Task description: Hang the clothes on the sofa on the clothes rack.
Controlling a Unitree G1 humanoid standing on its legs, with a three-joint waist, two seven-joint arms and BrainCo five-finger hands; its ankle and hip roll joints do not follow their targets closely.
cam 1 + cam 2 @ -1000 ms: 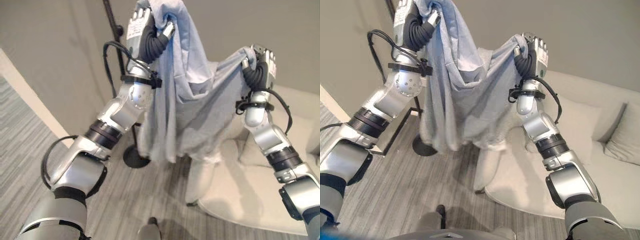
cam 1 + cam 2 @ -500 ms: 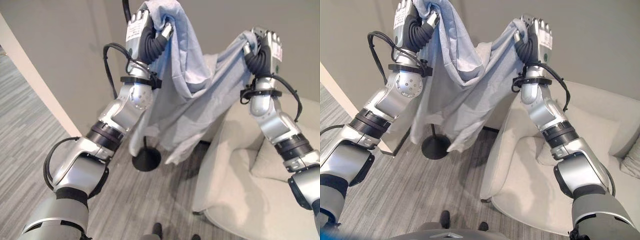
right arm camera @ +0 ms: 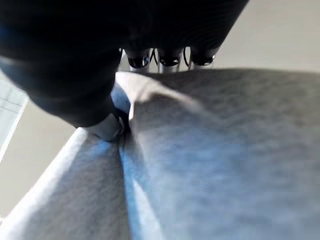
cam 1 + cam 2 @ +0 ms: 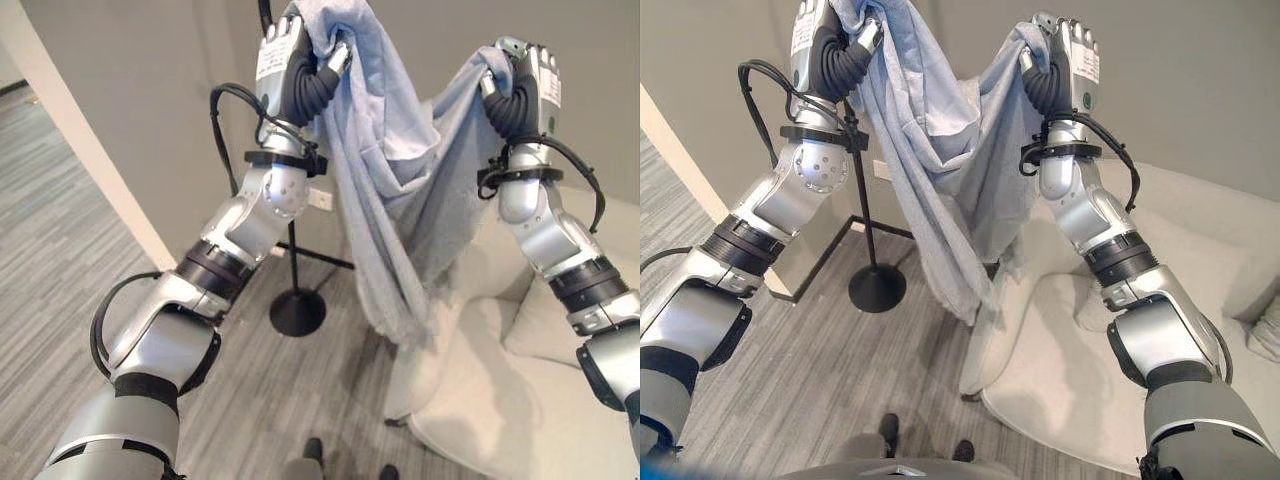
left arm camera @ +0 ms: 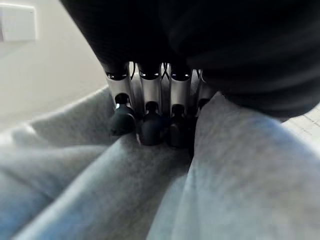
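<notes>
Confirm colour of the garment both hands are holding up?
Plain light blue-grey garment, no pattern; clearest in the right eye view.

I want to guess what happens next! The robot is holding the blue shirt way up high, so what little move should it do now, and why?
Probably carry it a little toward the rack pole. Both the left hand and right hand grip the shirt high, hanging free above the sofa, with the pole just behind the left hand.

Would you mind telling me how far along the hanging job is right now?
Done: the light blue garment is off the sofa, lifted high. In hand: left hand and right hand each grip a top edge, spreading it beside the rack's pole. Left: getting it onto the rack; it hangs from the hands alone.
</notes>
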